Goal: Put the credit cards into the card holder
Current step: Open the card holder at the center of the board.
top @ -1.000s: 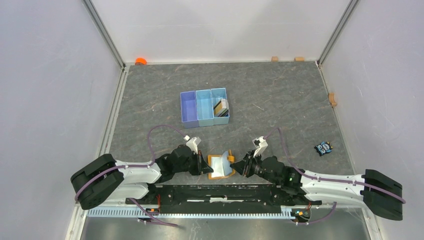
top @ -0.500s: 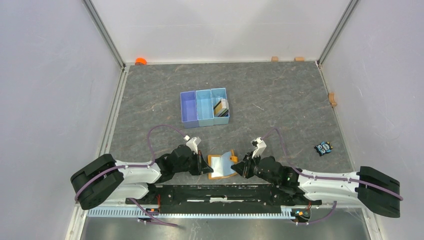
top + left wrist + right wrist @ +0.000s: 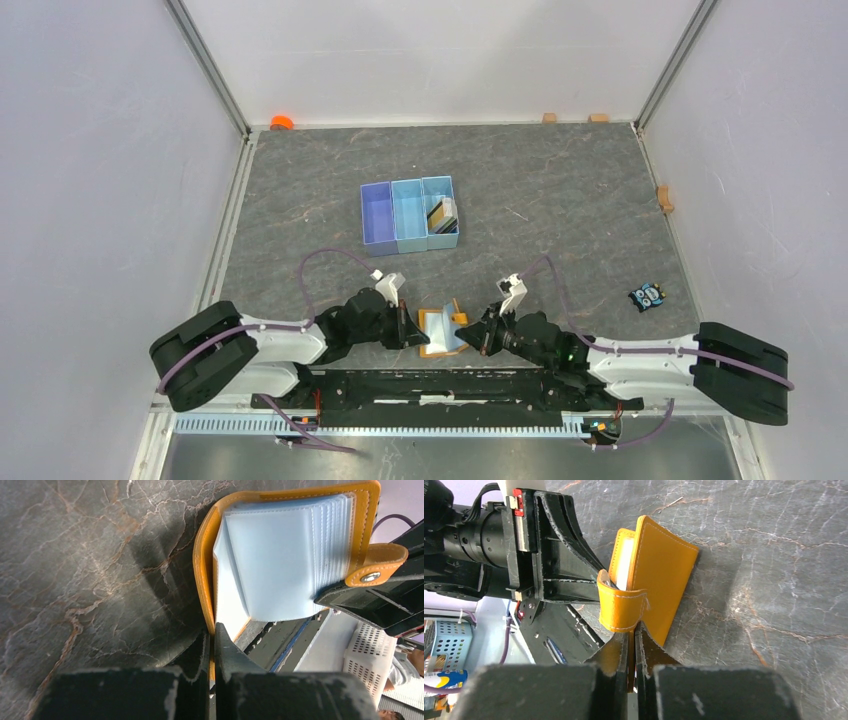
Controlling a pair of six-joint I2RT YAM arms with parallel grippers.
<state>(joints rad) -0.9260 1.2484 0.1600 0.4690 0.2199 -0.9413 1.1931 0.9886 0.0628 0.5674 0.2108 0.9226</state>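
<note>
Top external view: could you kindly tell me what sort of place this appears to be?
Probably a robot test cell in a lab: a dark stone-patterned tabletop boxed in by plain white walls, with staged props such as a blue three-compartment tray.

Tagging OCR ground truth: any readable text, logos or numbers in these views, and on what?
No text can be read in any view.
card holder: plain orange outside, pale blue inside, no print seen.
cards in the blue tray: too small to read.
black-and-blue gadget: too small to read.
</note>
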